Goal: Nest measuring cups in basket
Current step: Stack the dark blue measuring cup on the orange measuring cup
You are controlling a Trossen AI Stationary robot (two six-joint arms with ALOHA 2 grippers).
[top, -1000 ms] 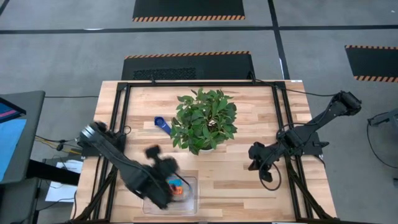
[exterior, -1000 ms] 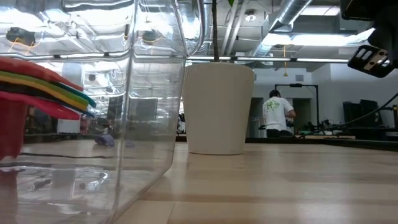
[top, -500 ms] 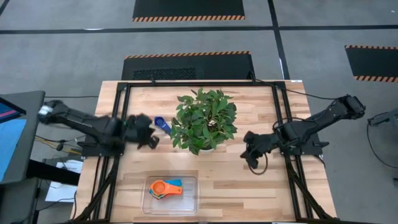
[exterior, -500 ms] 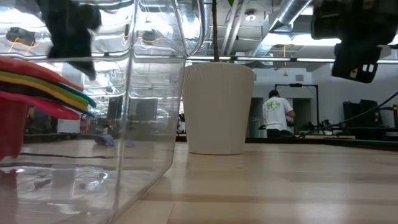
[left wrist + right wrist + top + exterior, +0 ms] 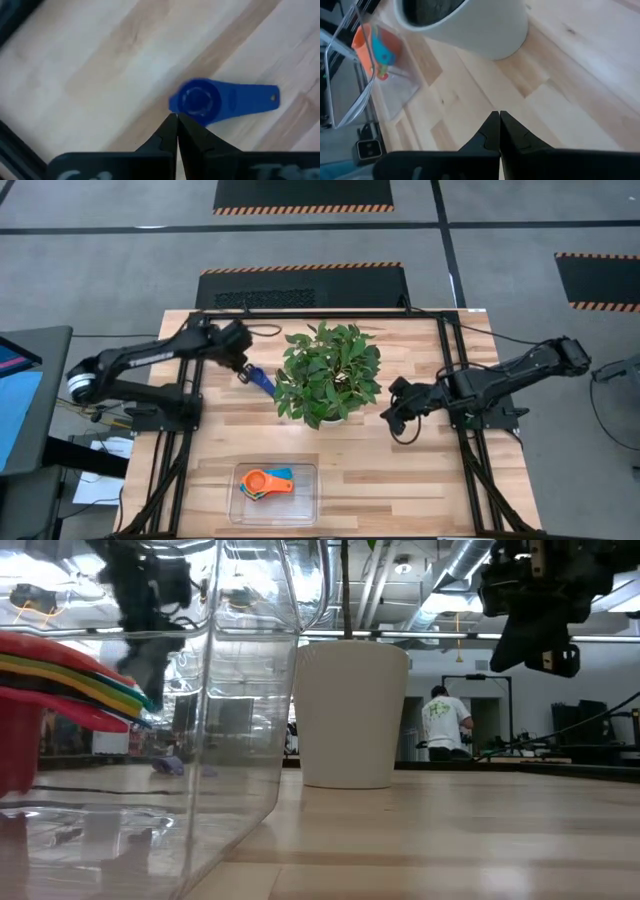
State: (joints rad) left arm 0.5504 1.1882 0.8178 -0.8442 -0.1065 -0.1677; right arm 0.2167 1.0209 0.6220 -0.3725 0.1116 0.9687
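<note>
**Inspector A:** We find the basket (image 5: pixel 308 502) at the near edge of the table, left of centre, holding a nested stack of measuring cups (image 5: pixel 266 482) with the orange one uppermost. In the low view the stacked handles (image 5: pixel 70 675) show through the clear wall in red, yellow and green layers. One piece is outstanding: the dark blue cup (image 5: pixel 260 379) lies on the bare wood just beside the potted plant (image 5: pixel 328 373), on its left.

**Inspector B:** Agreed. We place the left gripper (image 5: pixel 236 352) above that cup. Its wrist view shows the dark blue cup (image 5: pixel 200 101) lying flat with its handle stretched away from the bowl, and the left fingertips (image 5: pixel 170 131) pressed together, holding nothing.

**Inspector A:** The right gripper (image 5: pixel 397 412) hangs on the other side of the plant, its tips (image 5: pixel 494 129) likewise pinched together and empty. We treat that arm as waiting.

**Inspector B:** We judge the step in hand to be the fetch of the last loose cup. The task looks nearly complete, though we cannot count the cups in the stack.

**Inspector A:** In our judgement, the next move calls for the left fingers to part, then descend onto the cup's rim or handle and clamp it. The leaves close by leave little margin on that side.
</note>
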